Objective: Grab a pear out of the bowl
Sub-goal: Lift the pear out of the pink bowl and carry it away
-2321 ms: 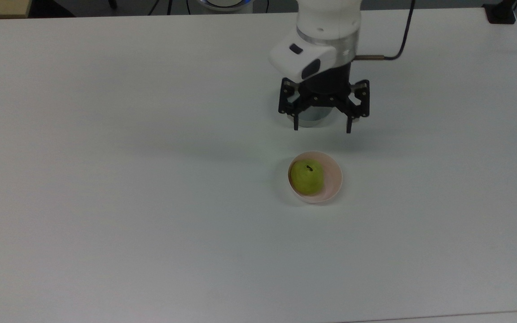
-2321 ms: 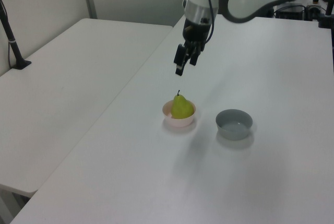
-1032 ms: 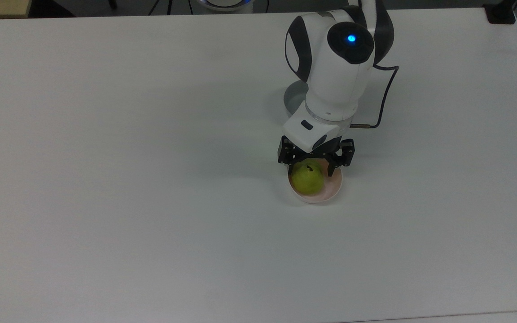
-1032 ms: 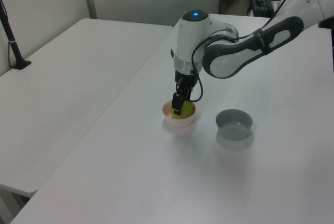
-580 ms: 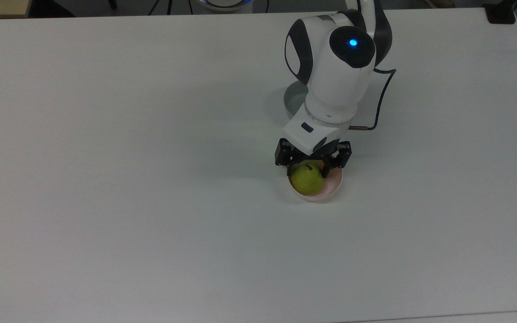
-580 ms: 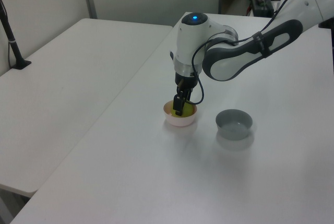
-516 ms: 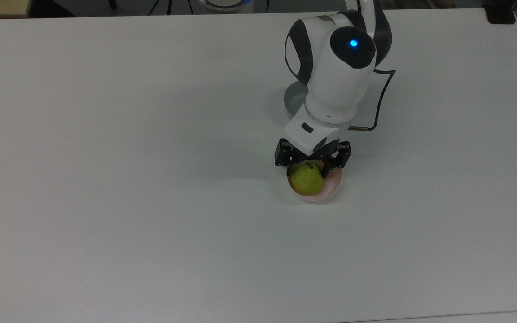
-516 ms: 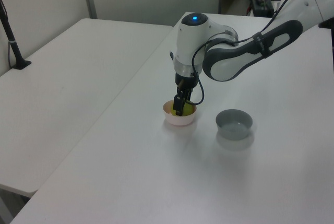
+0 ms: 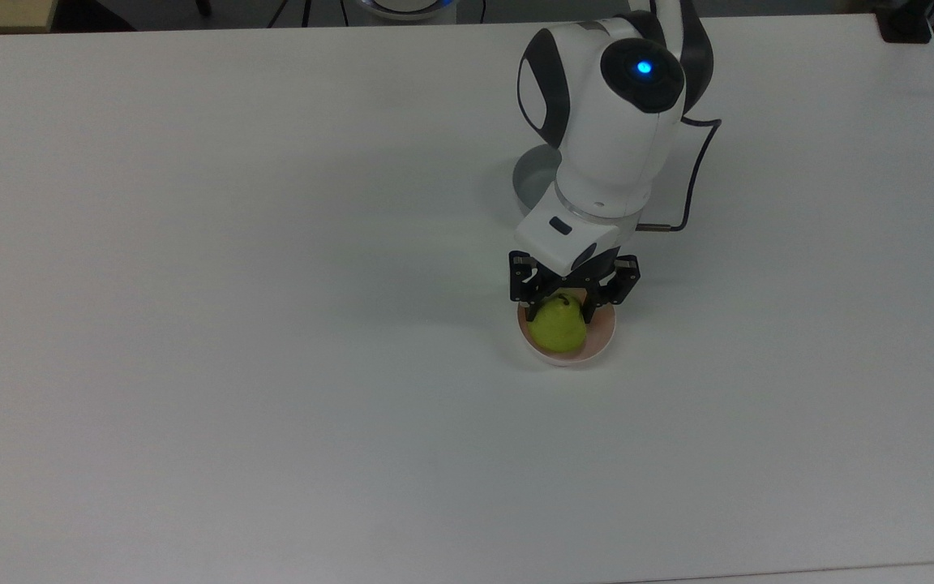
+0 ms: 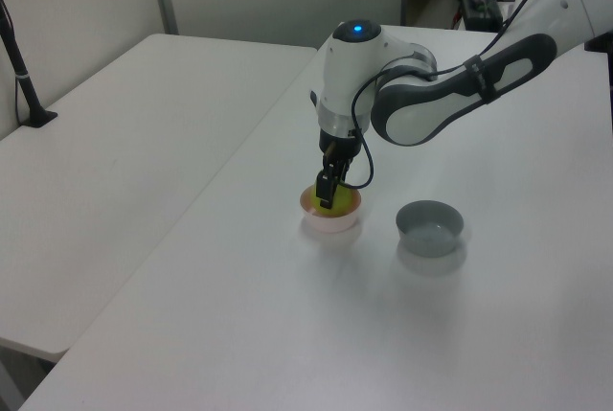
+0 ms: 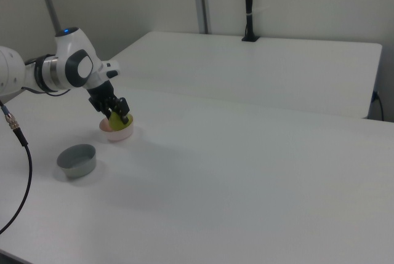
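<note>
The pear (image 9: 558, 325) is sitting in the pink bowl (image 9: 597, 341), the gripper (image 9: 558, 311) closing its fingers against the fruit's sides; beside it, a grey bowl (image 10: 430, 227) is standing empty on the white table (image 9: 272, 324)

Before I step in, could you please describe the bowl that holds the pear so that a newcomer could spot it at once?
On the white table, look under the white robot arm, where its black gripper points down. The bowl sits right below, with the yellow-green pear inside. It is pale pink and shallow, unlike the grey bowl beside it, which holds nothing.
</note>
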